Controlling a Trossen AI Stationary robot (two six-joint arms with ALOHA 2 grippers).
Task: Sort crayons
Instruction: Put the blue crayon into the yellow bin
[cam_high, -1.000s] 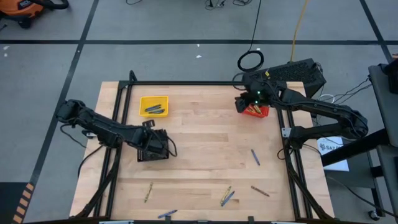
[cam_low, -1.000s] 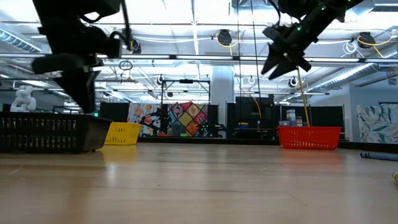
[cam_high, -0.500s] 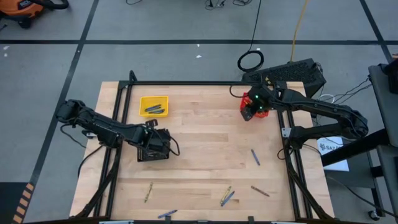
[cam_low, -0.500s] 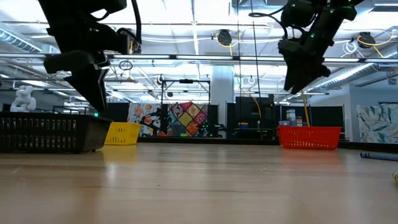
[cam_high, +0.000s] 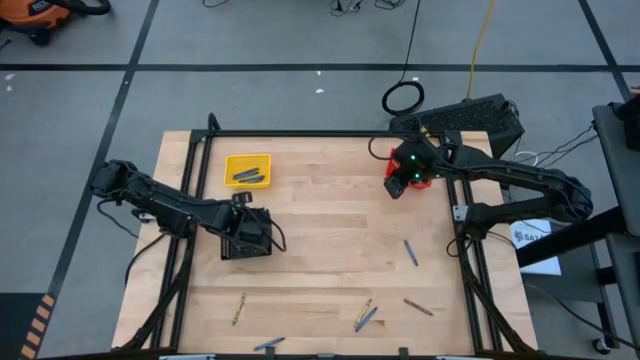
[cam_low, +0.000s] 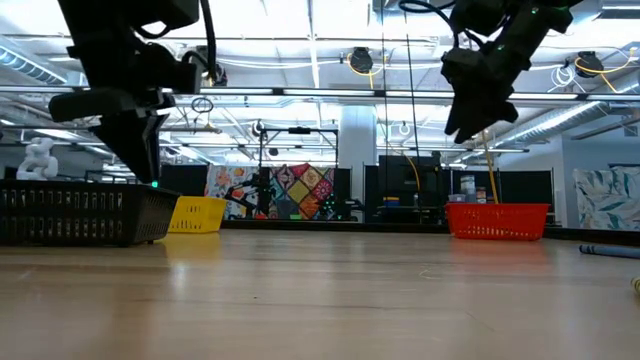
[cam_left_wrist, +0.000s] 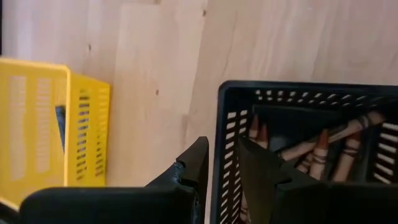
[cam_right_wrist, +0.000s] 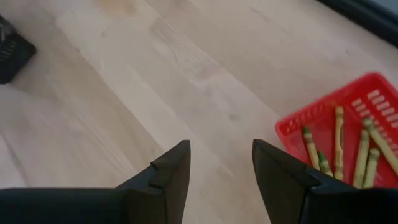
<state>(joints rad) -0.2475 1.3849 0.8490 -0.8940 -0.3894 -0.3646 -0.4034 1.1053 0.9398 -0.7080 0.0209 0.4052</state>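
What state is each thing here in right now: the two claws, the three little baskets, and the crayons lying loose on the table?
Left gripper: over the black basket's edge, jaws a little apart, holding nothing.
Right gripper: open, empty, beside the red basket.
Black basket: holds brown crayons.
Red basket: holds yellow-green crayons.
Yellow basket: holds a few dark crayons.
Loose crayons: lying flat on the table, unsorted.

No legible text, labels or numbers anywhere, except a few printed letters on a white sign by the right arm's base.

Crayons (cam_high: 410, 251) loose on table (cam_high: 330, 215), baskets (cam_high: 247, 169) behind.
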